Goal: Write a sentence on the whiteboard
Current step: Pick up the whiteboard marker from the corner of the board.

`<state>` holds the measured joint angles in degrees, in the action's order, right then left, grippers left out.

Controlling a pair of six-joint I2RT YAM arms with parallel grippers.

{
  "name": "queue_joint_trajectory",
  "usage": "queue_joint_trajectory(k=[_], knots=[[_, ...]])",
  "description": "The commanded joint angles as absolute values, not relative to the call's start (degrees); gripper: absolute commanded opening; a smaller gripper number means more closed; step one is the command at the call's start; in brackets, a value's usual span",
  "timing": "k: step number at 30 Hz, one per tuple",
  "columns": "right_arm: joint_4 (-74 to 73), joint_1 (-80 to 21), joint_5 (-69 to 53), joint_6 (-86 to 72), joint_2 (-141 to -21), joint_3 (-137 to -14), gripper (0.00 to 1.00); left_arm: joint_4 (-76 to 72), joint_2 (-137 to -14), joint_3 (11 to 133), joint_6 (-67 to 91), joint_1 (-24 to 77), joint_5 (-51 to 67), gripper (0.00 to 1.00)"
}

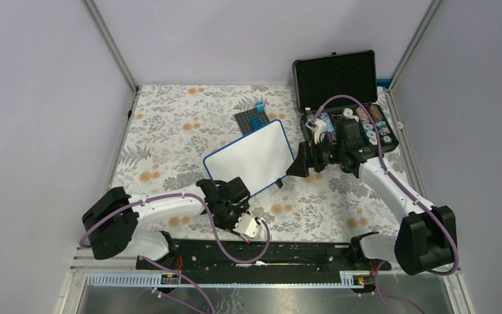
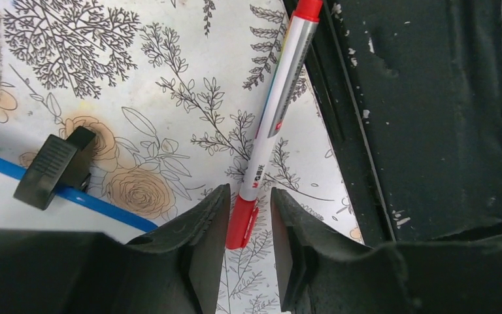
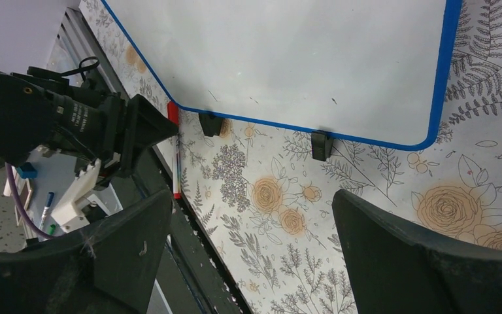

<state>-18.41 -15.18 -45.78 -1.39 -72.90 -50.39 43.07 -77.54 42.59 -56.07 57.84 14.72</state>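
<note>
The whiteboard [image 1: 251, 157], white with a blue rim, lies tilted mid-table; its face [image 3: 287, 59] is blank and one edge [image 2: 0, 203] shows in the left wrist view. A white marker with a red cap [image 2: 278, 104] lies on the floral cloth by the near rail, also visible as the marker [image 3: 177, 163]. My left gripper [image 2: 250, 203] [image 1: 238, 219] stands low over it, jaws narrowed around the red cap, a slim gap still showing on the right side. My right gripper [image 3: 251, 196] [image 1: 299, 167] hangs wide open and empty beside the board's right corner.
An open black case [image 1: 335, 75] with small items inside stands at the back right. A grey baseplate [image 1: 248, 121] with a blue brick [image 1: 260, 108] lies behind the board. The black rail [image 2: 431, 111] runs along the near edge. Black feet [image 3: 321, 145] stick out from the board's rim.
</note>
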Motion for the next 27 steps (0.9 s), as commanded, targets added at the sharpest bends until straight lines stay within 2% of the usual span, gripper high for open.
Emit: queue_joint_trajectory(k=[1,5,8,11,16,21,27], knots=[[-16.1,-14.8,-46.3,-3.7,-71.6,-51.2,1.00,38.0,-78.8,41.0,-57.5,58.2,13.2,0.36],[-14.7,-14.8,-45.5,-5.2,-69.8,-49.9,1.00,36.7,-80.3,40.2,-57.6,58.4,12.5,0.35],[-14.8,-14.7,-44.8,-5.8,-69.0,-49.8,0.99,36.7,-80.9,40.2,-56.3,59.3,13.6,0.30],[-15.8,-14.5,-45.5,-5.2,-69.5,-50.5,1.00,38.2,-81.7,41.8,-53.7,60.3,15.2,0.21],[-18.5,-13.8,-49.5,-4.9,-71.8,-53.5,1.00,44.6,-81.3,51.0,-45.2,60.3,22.4,0.00],[-18.9,-13.3,-59.3,-6.7,-72.0,-55.2,0.99,49.7,-78.9,60.9,-38.2,59.4,25.1,0.00],[-9.9,-13.3,-69.2,-16.7,-69.6,-51.0,0.99,52.5,-78.9,71.1,-31.5,55.0,27.6,0.00]])
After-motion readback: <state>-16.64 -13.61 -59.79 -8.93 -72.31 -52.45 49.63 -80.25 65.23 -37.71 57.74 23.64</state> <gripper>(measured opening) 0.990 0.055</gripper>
